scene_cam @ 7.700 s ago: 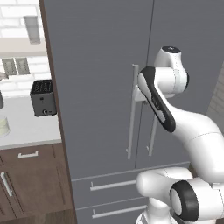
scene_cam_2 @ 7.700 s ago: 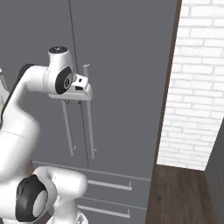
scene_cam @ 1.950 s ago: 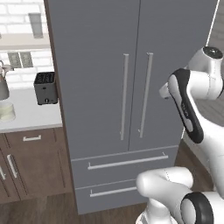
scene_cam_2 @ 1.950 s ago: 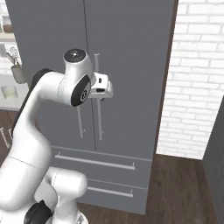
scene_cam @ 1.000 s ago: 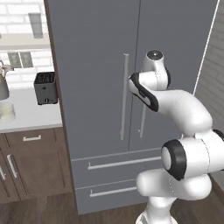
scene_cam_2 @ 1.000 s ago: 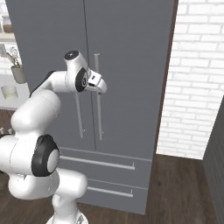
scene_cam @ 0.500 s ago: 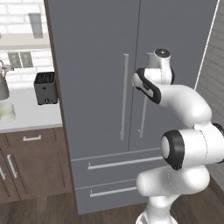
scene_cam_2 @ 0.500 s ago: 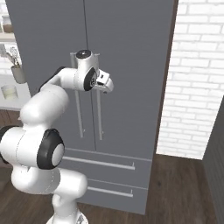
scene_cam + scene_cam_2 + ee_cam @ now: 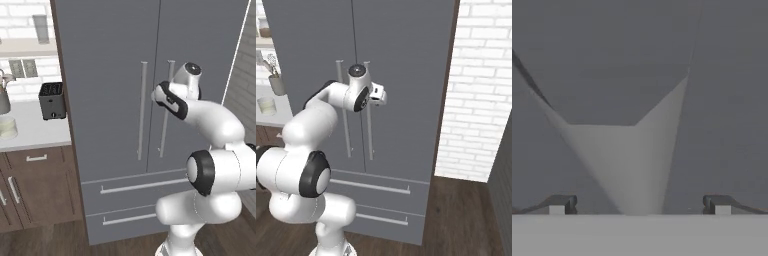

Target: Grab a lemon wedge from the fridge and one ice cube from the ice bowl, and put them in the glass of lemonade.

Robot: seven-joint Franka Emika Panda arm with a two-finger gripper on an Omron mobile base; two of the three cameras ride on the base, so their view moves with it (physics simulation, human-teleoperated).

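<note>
The tall grey fridge (image 9: 110,75) (image 9: 406,60) stands in front of me with both doors shut. My gripper (image 9: 162,94) (image 9: 381,95) is at chest height against the right door's silver handle (image 9: 166,115) (image 9: 369,125). In the hand view the gripper (image 9: 639,206) is open, its fingertips (image 9: 558,205) wide apart, and the pale handle bar (image 9: 637,165) runs up between them, untouched. The glass of lemonade (image 9: 7,127) (image 9: 266,106) stands on the counter to the left. The lemon wedge, ice cube and ice bowl are out of view.
Left of the fridge a counter (image 9: 35,132) carries a black toaster (image 9: 51,100). A grey utensil cup (image 9: 276,82) stands near the glass. Two fridge drawers (image 9: 140,186) lie below the doors. A white brick wall (image 9: 481,90) borders the right.
Over the last second the hand has barely moved, staying at the right door's handle. The jaws stay wide open.
</note>
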